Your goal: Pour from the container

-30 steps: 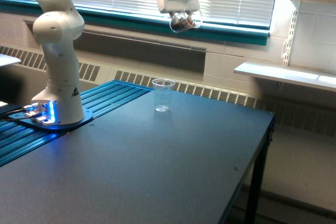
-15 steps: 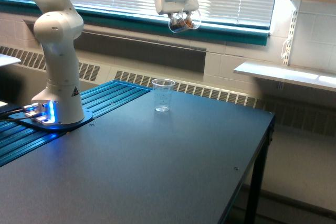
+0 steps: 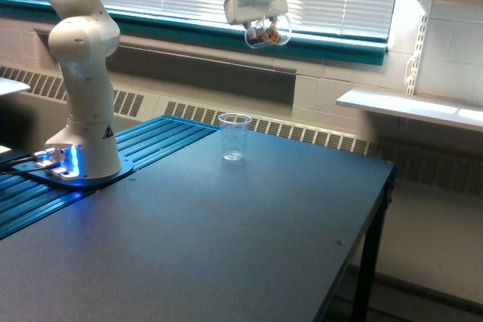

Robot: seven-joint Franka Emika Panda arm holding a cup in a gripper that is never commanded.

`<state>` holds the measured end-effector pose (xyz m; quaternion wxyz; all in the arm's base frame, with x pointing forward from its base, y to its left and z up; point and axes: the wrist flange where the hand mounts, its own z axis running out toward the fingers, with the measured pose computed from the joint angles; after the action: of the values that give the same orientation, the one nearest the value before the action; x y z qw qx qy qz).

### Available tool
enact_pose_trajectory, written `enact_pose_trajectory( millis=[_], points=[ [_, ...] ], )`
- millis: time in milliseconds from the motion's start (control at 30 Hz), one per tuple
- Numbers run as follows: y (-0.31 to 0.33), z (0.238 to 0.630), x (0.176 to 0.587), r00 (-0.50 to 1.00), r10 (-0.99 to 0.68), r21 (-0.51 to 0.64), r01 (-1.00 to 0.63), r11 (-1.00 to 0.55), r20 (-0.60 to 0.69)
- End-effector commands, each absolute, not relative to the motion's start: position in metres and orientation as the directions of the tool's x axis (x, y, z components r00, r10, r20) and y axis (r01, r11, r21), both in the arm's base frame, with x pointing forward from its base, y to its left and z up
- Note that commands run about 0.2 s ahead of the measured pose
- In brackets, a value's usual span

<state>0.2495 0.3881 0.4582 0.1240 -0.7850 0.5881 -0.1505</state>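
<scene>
While gripped by tool (image 3: 259, 26), container (image 3: 266, 35) high above cup (image 3: 235, 137).

The container (image 3: 268, 34) is a small, clear, rounded vessel with brown nut-like pieces showing through its wall. It hangs directly beneath the hand (image 3: 266, 29), gripped there, high in the air. It looks tipped, its rounded body bulging toward the exterior view's right of the hand.
</scene>
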Motion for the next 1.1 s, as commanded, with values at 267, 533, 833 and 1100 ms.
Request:
enact_pose_trajectory(
  millis=[267,533,833,1100],
  points=[
    [0.388,0.466,0.255,0.234,-0.972,-0.390,-0.895,-0.218,0.007],
    [0.386,0.467,0.258,0.217,-0.976,-0.392,-0.900,-0.188,-0.029],
    [0.386,0.469,0.263,0.218,-0.974,-0.396,-0.901,-0.179,-0.057],
    [0.388,0.470,0.267,0.233,-0.968,-0.394,-0.902,-0.179,-0.093]
  ],
)
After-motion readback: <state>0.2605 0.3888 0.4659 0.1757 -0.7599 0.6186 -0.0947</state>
